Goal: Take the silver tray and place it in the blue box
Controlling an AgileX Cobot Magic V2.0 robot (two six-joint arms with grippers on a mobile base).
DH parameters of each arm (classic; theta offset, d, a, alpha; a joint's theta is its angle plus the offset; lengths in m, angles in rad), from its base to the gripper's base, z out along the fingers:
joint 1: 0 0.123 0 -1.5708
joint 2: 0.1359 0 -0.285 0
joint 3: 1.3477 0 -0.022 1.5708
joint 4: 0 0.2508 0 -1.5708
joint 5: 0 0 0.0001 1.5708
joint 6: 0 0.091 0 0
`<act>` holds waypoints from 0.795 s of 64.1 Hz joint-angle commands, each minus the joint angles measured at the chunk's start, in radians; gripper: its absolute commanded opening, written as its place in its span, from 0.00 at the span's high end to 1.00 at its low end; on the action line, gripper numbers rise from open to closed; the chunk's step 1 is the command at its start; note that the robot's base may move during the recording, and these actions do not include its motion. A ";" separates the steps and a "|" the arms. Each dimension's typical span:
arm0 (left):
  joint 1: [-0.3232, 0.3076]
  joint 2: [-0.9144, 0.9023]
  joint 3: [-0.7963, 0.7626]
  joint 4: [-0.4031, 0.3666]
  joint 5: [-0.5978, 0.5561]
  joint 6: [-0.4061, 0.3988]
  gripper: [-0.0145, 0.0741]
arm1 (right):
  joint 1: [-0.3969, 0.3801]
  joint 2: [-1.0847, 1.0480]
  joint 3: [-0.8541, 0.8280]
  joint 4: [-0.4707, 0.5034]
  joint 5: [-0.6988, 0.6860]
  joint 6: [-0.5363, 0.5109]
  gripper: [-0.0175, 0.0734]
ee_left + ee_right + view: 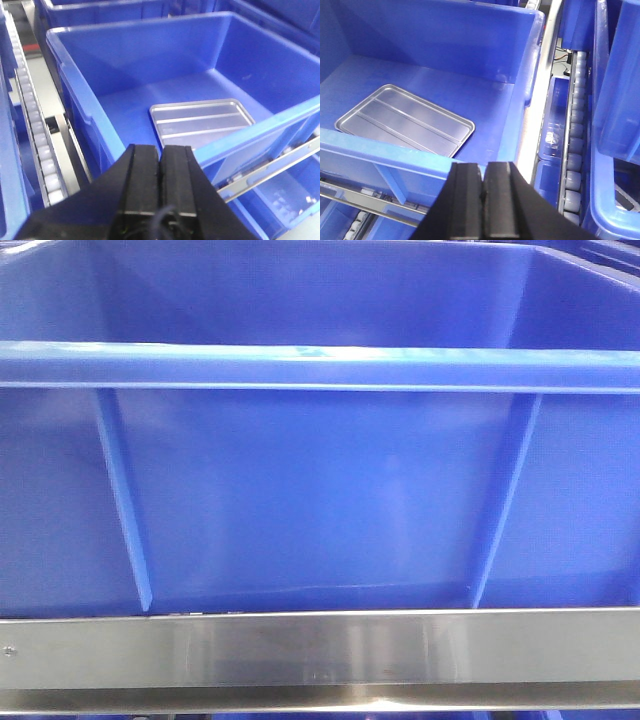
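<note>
**Item record: silver tray, lodged in blue box**

Location: the silver tray lies flat on the floor of the blue box, toward the box's near wall and touching neither side wall as far as the wrist views show.

Progress: judged from this placement, the transfer looks complete; nothing appears left but to draw the arms clear.

Handling parts: the left gripper hangs above the box's near rim, fingers pressed together on nothing. The right gripper hangs likewise outside that rim, fingers clenched and empty.

Description of tray: small, bright, rectangular metal, rounded corners, raised rim, long ridges across the floor; right way up.

Surroundings: a steel rail runs below the box's front wall; a roller conveyor flanks the box.
</note>
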 commanded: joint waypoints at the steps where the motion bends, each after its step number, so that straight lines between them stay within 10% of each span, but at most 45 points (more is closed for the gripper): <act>1: -0.009 0.015 -0.011 0.007 -0.093 0.002 0.94 | -0.002 0.011 -0.023 -0.014 -0.080 -0.009 0.75; 19: 0.029 0.015 0.023 -0.085 -0.103 0.040 0.94 | -0.002 0.011 -0.023 -0.014 -0.081 -0.009 0.75; 36: 0.436 -0.079 0.227 -0.365 -0.434 0.328 0.94 | -0.002 0.011 -0.023 -0.014 -0.081 -0.009 0.75; 51: 0.643 -0.202 0.511 -0.417 -0.710 0.315 0.94 | -0.002 0.011 -0.022 -0.014 -0.082 -0.009 0.75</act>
